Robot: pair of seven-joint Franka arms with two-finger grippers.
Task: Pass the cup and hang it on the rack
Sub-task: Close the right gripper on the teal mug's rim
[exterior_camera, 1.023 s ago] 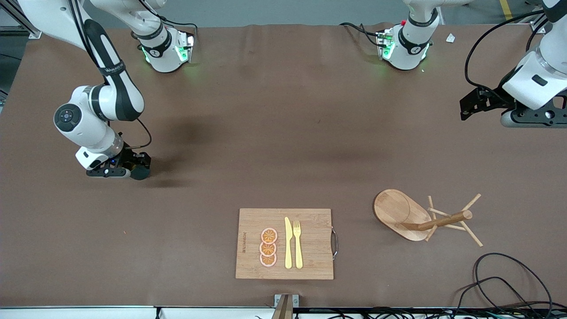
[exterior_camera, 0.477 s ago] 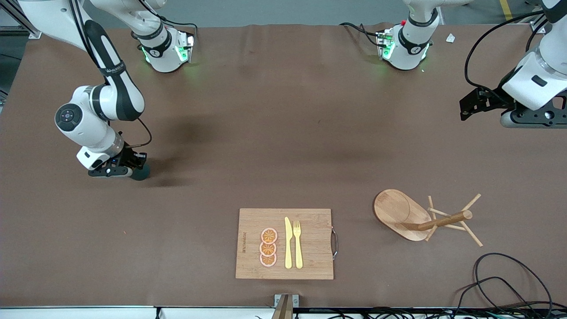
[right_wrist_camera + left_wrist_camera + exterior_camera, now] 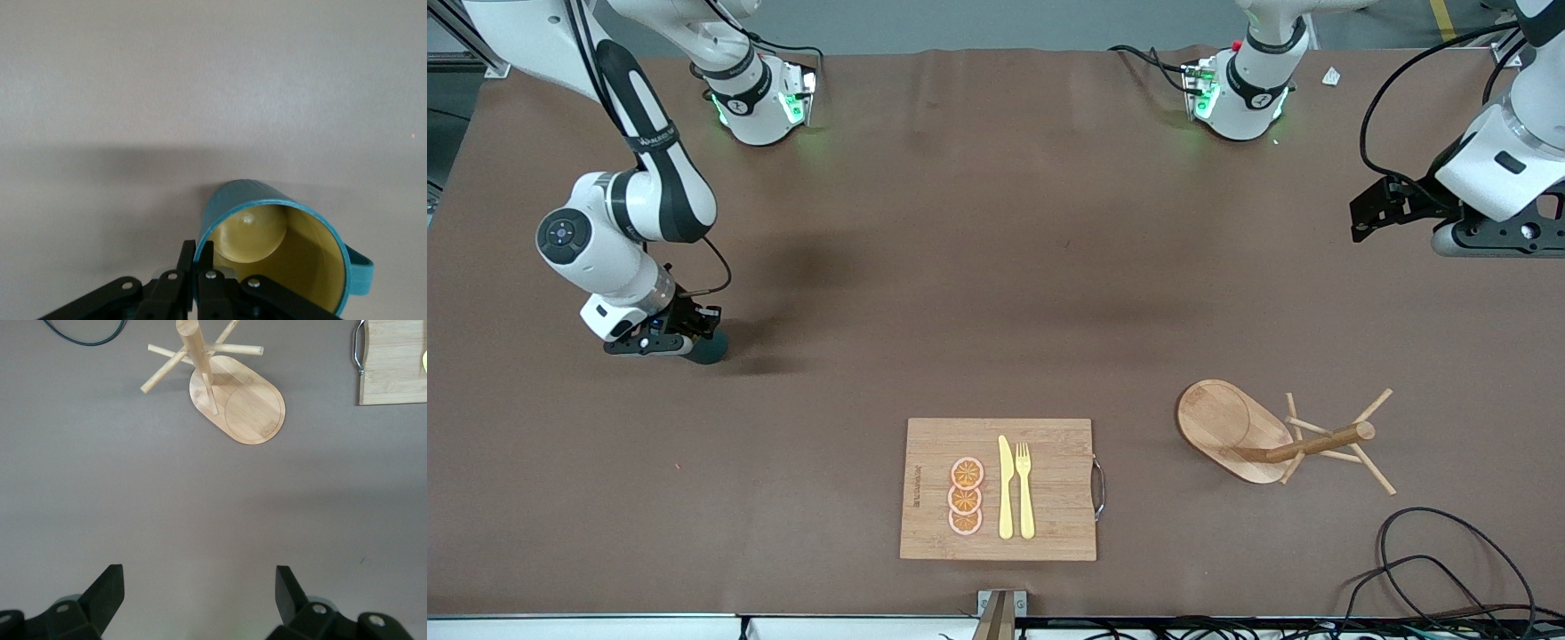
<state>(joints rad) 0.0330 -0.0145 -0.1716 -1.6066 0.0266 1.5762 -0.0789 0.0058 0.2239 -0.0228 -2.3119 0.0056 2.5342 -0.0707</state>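
Right gripper point(image 3: 694, 342): low at the right arm's end of the table, about midway between the base edge and the front-camera edge; its 2 fingers point(image 3: 200, 257) are pinched together on the rim wall of the cup, 1 inside and 1 outside.
Cup point(image 3: 708, 348): teal outside, yellowish inside, held by the right gripper at the table surface; in the right wrist view the cup point(image 3: 280, 247) shows its open mouth and a small handle on 1 side. Whether it rests on the table or is just lifted, I cannot tell.
Left gripper point(image 3: 199, 597): up in the air over bare table near the left arm's end; its 2 fingers point(image 3: 107, 590) stand wide apart with nothing between them. The left arm waits.
Rack point(image 3: 1280, 440): a light wooden mug tree standing on its oval base near the front-camera edge, toward the left arm's end, with a central post and thin pegs; well apart from the cup.
Cutting board point(image 3: 1049, 524): bamboo, rectangular, at the middle of the front-camera edge, with a metal handle on the side toward the rack.
On the board: 3 orange slices point(image 3: 966, 497) in a row, a yellow knife point(image 3: 1006, 487) and a yellow fork point(image 3: 1024, 489) side by side.
Cables point(image 3: 1432, 551): black loops at the front-camera corner on the left arm's end.
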